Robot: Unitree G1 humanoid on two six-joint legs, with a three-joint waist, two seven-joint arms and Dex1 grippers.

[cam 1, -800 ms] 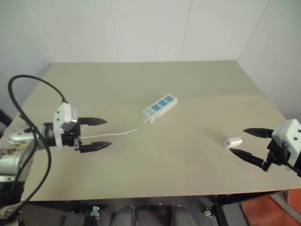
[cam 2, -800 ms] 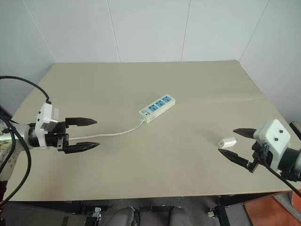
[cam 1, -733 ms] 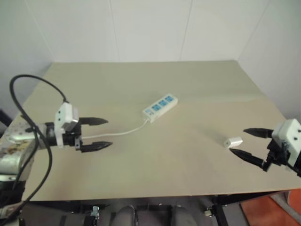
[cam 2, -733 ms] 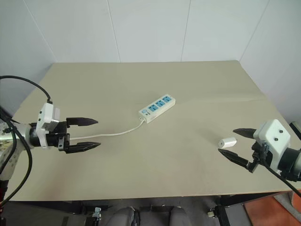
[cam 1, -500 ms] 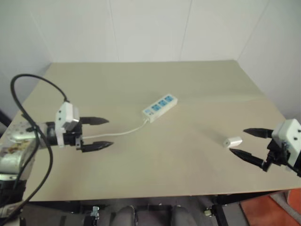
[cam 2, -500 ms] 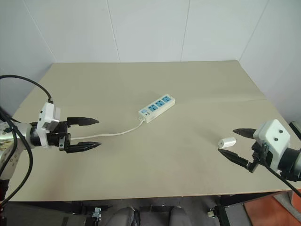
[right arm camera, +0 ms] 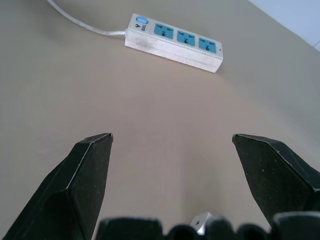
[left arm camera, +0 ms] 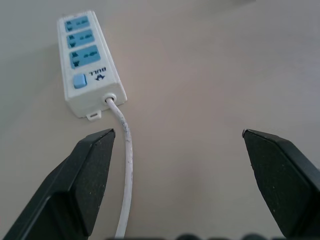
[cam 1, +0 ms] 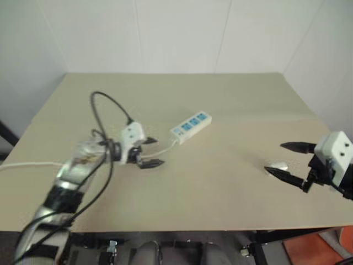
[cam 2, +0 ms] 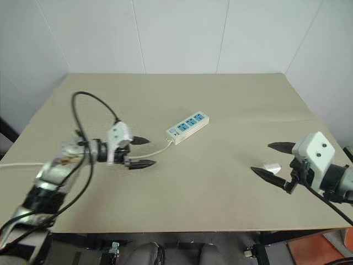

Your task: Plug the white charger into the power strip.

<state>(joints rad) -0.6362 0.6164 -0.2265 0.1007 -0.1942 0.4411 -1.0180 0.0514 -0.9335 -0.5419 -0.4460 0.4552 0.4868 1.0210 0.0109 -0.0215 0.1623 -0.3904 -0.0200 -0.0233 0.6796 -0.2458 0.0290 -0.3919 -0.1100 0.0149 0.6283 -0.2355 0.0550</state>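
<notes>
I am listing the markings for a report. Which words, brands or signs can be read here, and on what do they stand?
"BULL", with a small logo beside it: on the power strip, next to its blue switch.
Tiny marks on the blue sockets: too small to read.
White charger: no text visible.

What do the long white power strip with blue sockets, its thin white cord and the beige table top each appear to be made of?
Long white power strip: likely hard moulded plastic, smooth, with crisp edges.
Thin white cord: probably flexible plastic or rubber sheathing, since it curves.
Beige table top: matte, with a faint seam; possibly laminate or a covering sheet.
</notes>
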